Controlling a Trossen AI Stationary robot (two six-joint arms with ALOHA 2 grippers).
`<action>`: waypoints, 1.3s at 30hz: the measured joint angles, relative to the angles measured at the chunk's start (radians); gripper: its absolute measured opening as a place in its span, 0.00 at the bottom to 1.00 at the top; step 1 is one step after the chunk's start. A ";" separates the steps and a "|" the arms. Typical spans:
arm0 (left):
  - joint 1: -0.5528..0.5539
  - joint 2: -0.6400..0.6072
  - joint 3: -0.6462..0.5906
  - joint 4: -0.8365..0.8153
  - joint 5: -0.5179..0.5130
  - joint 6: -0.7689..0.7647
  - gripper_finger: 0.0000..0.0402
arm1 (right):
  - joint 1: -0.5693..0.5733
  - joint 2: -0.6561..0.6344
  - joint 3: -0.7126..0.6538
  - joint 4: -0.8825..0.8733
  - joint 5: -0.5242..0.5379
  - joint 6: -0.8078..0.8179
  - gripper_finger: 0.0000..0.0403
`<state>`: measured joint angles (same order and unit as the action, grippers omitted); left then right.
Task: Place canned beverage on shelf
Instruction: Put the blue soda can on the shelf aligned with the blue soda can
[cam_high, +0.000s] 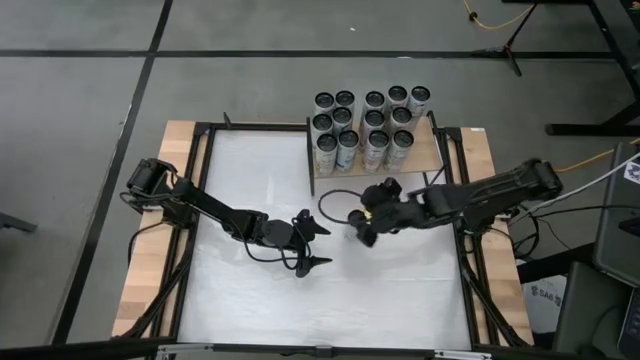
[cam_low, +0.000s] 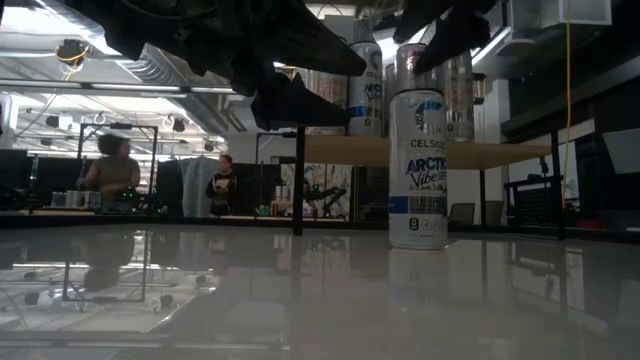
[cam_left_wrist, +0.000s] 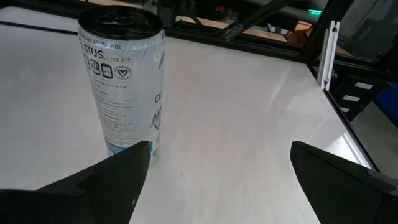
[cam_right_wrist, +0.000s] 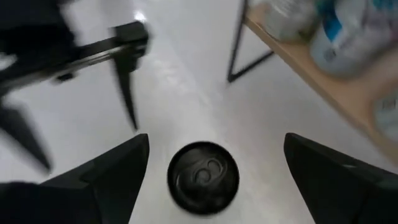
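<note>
Jaws of the right gripper (cam_right_wrist: 214, 168) are spread above the can (cam_right_wrist: 203, 177), which stands on the table (cam_high: 260, 300) beside the shelf (cam_high: 432, 150); nothing is grasped. Lowering and closing seem required next. The left gripper (cam_high: 318, 246) is parked nearby, released.

Can (cam_left_wrist: 122, 81) between the right jaws: glossy printed metal, dark lid. Tabletop (cam_low: 320, 300): smooth, glossy white. Shelf (cam_right_wrist: 323, 81): pale matt wood, black metal posts.

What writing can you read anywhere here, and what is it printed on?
"CELSIUS", "ARCTIC Vibe": on the white can standing on the table.
"SIUS", "LIVE FIT": on the same can, left wrist view.
Small print on it: unreadable.
Shelf cans: labels too blurred to read.
</note>
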<state>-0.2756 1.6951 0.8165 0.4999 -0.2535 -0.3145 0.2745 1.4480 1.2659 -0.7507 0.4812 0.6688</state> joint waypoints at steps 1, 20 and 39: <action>0.000 0.000 0.000 0.000 0.000 0.000 0.95 | 0.000 -0.019 0.000 0.001 -0.021 -0.057 0.90; 0.000 0.000 0.000 -0.002 -0.013 0.000 0.95 | -0.023 -0.076 -0.028 -0.006 -0.339 -0.741 0.90; 0.000 0.000 0.000 -0.006 -0.026 0.000 0.95 | -0.158 -0.075 -0.164 0.108 -0.474 -0.747 0.90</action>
<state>-0.2752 1.6951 0.8165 0.4938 -0.2791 -0.3149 0.1169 1.3731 1.1023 -0.6423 0.0069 -0.0785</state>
